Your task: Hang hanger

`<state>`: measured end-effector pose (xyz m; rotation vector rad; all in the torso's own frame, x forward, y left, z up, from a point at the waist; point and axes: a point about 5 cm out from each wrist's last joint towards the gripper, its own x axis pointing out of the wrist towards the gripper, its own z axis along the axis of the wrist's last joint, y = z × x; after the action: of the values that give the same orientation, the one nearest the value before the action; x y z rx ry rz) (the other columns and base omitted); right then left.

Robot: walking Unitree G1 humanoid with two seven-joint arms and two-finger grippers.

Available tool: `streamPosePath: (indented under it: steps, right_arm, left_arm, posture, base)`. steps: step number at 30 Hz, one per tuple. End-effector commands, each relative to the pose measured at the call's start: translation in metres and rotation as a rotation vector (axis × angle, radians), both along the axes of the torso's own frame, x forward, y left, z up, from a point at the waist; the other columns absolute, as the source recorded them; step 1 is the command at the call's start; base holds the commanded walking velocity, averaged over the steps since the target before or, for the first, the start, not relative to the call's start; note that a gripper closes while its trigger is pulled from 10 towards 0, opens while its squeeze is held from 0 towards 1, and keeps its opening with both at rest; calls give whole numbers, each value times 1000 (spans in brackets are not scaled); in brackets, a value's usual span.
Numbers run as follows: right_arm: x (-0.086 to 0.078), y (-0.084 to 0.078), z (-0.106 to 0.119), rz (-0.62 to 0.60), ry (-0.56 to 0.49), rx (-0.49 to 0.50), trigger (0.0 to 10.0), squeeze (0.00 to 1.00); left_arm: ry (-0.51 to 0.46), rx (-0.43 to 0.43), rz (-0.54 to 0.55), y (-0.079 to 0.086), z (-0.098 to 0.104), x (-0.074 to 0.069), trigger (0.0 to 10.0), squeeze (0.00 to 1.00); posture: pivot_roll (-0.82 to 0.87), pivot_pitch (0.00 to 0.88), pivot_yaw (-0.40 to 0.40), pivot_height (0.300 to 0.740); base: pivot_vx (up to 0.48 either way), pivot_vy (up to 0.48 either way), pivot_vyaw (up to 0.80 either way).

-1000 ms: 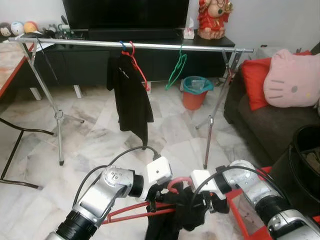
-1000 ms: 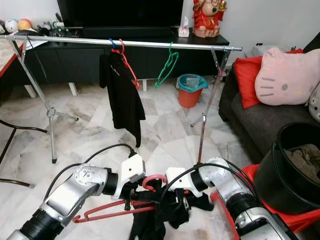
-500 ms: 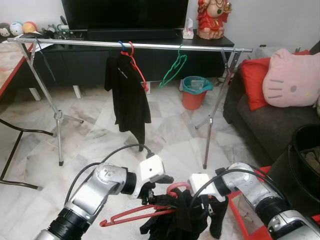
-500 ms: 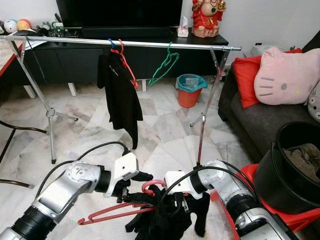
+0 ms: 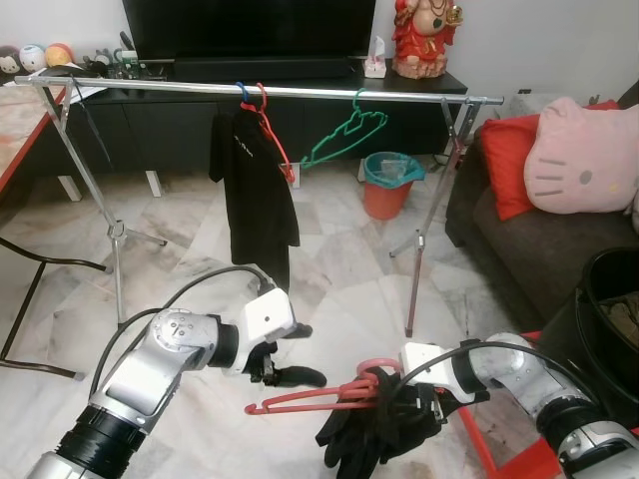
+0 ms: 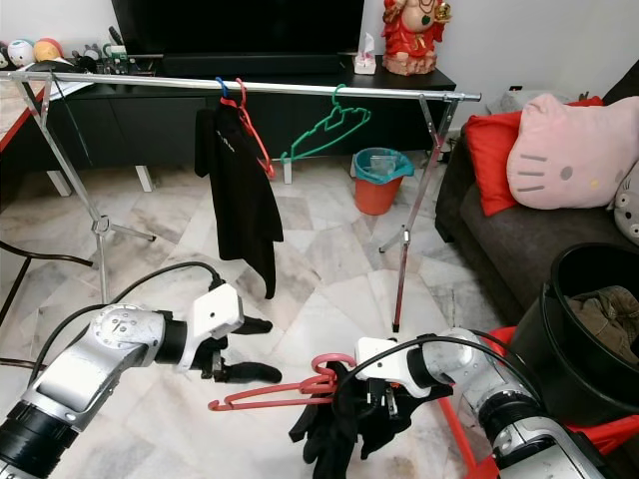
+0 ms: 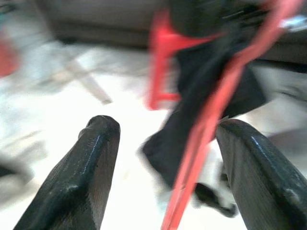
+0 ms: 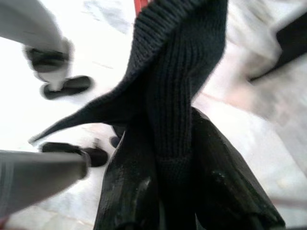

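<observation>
We see the red hanger [image 5: 310, 399] low over the floor, draped with a black knit garment [image 5: 374, 434]. Our right gripper [image 8: 172, 191] is clamped on that garment, carrying both. Our left gripper [image 5: 290, 354] is spread wide, just beside the hanger's tip, touching nothing. The clothes rail [image 5: 180, 89] stands well beyond.

Right gripper [image 8: 180, 191] fingers clamping dark knit garment [image 8: 177, 96], pale floor [image 8: 96, 43] beyond
</observation>
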<state>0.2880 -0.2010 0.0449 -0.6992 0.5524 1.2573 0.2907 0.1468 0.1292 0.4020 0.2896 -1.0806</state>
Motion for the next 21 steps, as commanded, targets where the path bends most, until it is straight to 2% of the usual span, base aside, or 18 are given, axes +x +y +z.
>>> streamPosePath:
  steps: [1,3,4,6,7,8,9,10,11,12,14,15,16,21]
  right_arm:
    - [10,-18,11,-117,-69,-17,0,0]
    - [12,-21,13,-146,-91,-15,0,0]
    - [12,-21,13,-146,-91,-15,0,0]
    - [17,-22,18,-173,-129,-5,0,0]
    - [17,-22,18,-173,-129,-5,0,0]
    - [21,-21,23,-192,-158,13,0,0]
    - [21,-21,23,-192,-158,13,0,0]
    - [28,-19,29,-227,-190,42,0,0]
    - [28,-19,29,-227,-190,42,0,0]
    - [32,-14,35,-237,-217,73,0,0]
    - [32,-14,35,-237,-217,73,0,0]
    - [43,-4,45,-249,-277,114,0,0]
    - [47,1,50,-258,-303,125,0,0]
    - [59,12,65,-296,-361,173,0,0]
  left_arm:
    - [-139,27,274,33,9,21,10000,0]
    - [-199,29,467,53,11,31,10000,0]
    - [-199,29,467,53,11,31,10000,0]
    - [-234,2,670,74,9,34,10000,0]
    - [-234,2,670,74,9,34,10000,0]
    - [-241,-10,768,83,4,32,10000,0]
    - [-241,-10,768,83,4,32,10000,0]
    - [-233,-21,845,89,-4,29,10000,0]
    - [-233,-21,845,89,-4,29,10000,0]
    - [-216,-26,895,92,-13,24,10000,0]
    - [-216,-26,895,92,-13,24,10000,0]
    - [-168,-41,936,88,-33,17,10000,0]
    - [-153,-48,952,86,-39,15,10000,0]
    - [-111,-57,994,81,-55,12,10000,0]
  posture:
    - [9,0,-73,740]
    - [9,0,-73,740]
    - [9,0,-73,740]
    - [7,0,-71,740]
    - [7,0,-71,740]
    - [9,0,-73,740]
    - [9,0,-73,740]
    - [9,0,-74,740]
    - [9,0,-74,740]
    - [8,0,-75,740]
    - [8,0,-75,740]
    - [9,0,-78,740]
    - [9,0,-78,740]
    - [7,0,-77,740]
  base:
    - [0,0,0]
    - [0,0,0]
    - [0,0,0]
    - [0,0,0]
    - [0,0,0]
    - [0,0,0]
    - [0,0,0]
    - [0,0,0]
    - [0,0,0]
    - [0,0,0]
    - [0,0,0]
    - [0,0,0]
    - [0,0,0]
    - [0,0,0]
